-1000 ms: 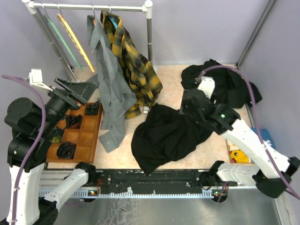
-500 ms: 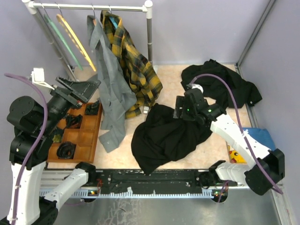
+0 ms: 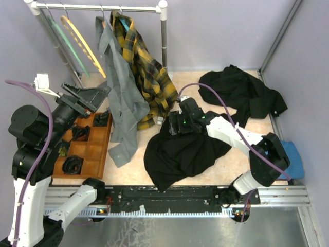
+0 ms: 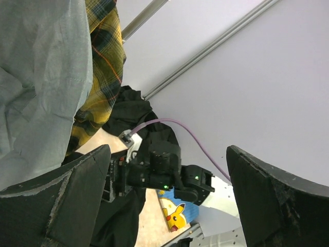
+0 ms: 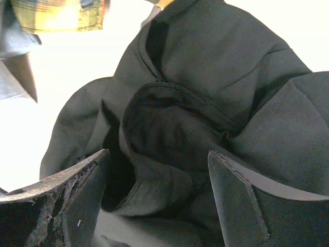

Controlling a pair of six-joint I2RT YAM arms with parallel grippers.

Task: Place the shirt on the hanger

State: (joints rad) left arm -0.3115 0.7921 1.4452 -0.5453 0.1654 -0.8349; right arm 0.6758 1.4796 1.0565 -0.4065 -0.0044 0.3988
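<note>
Roughly in the middle of the table (image 3: 226, 167), the shirt (image 3: 180, 152) lies as a crumpled black heap, its lower end reaching toward the near edge and its upper end bunched up below the hanging clothes. The right gripper (image 3: 175, 125) sits low over that upper end. In the right wrist view its jaws are spread wide with nothing between them, and a rounded fold of the shirt (image 5: 169, 134) lies just ahead of the right gripper (image 5: 158, 153); whether the fingers touch the cloth I cannot tell. The hanger (image 3: 82, 43) hangs bare and slanted at the left end of the rail (image 3: 103, 7), well apart from the shirt, with a pale green hanger (image 3: 64, 41) just beside it on the left. Further along the rail hang a grey shirt (image 3: 121, 98) and, touching it on the right, a yellow-and-black plaid shirt (image 3: 146, 72), whose hem ends near the shirt's upper end. The left gripper (image 3: 87, 95) is raised at the left, above the far end of a wooden tray (image 3: 95, 152) with dark items in its compartments. Its jaws also stand wide apart and empty, and between them the left wrist view shows the right arm over the shirt (image 4: 115, 221). Another black garment (image 3: 241, 92) lies heaped at the far right corner.
</note>
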